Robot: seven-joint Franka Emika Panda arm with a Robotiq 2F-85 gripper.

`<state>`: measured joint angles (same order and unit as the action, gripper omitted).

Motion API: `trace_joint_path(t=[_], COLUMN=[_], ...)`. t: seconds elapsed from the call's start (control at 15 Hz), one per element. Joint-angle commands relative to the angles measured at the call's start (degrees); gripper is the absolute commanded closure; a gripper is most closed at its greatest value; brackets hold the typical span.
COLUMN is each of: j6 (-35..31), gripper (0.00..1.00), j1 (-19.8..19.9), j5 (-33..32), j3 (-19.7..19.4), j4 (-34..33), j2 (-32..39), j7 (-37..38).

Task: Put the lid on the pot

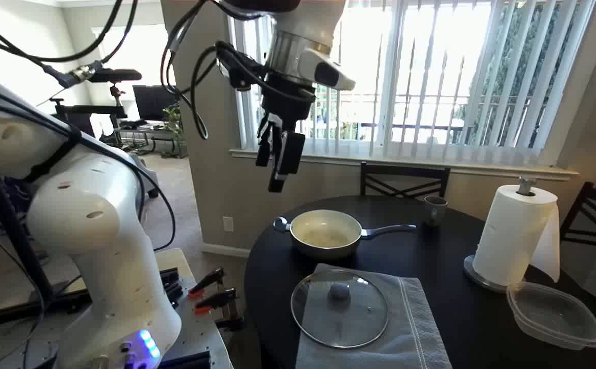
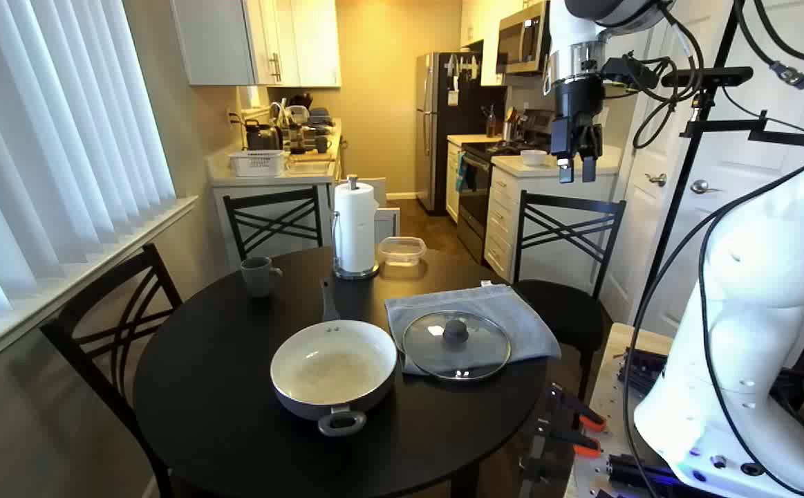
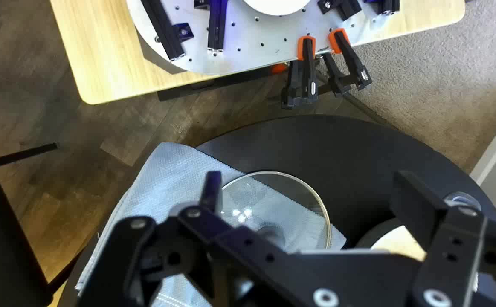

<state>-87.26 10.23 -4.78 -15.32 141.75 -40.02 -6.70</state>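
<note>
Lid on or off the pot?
Off: in both exterior views, the lid lies mostly over the cloth beside the uncovered pot.

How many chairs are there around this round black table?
3, all in an exterior view: the window-side chair, the counter-side chair, and a third chair beside the cloth. Others may be hidden.

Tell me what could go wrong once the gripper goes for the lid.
The gripper could slip, since the knob on the lid is small and rounded.
The lid lies only partly on the towel, so the cloth might drag or let it shift when gripped.
The pot stands close by, so carrying the lid over too low could bump it.
</note>
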Motion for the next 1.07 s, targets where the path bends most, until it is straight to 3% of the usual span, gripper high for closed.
trace_joint_path(t=[0.0, 0.6, 0.8, 1.0], j6=[0.0, -1.3, -8.3, -21.1], gripper=[0.00, 0.00, 0.00, 0.00], j1=[0.6, 0.3, -0.1, -0.2], j5=[0.2, -0.6, -1.0, -0.4], j3=[0.5, 0.3, -0.7, -1.1], j4=[-0.1, 0.3, 2.0, 6.1], j2=[0.1, 1.3, 5.7, 13.4], j7=[-0.3, -1.3, -2.6, -2.7])
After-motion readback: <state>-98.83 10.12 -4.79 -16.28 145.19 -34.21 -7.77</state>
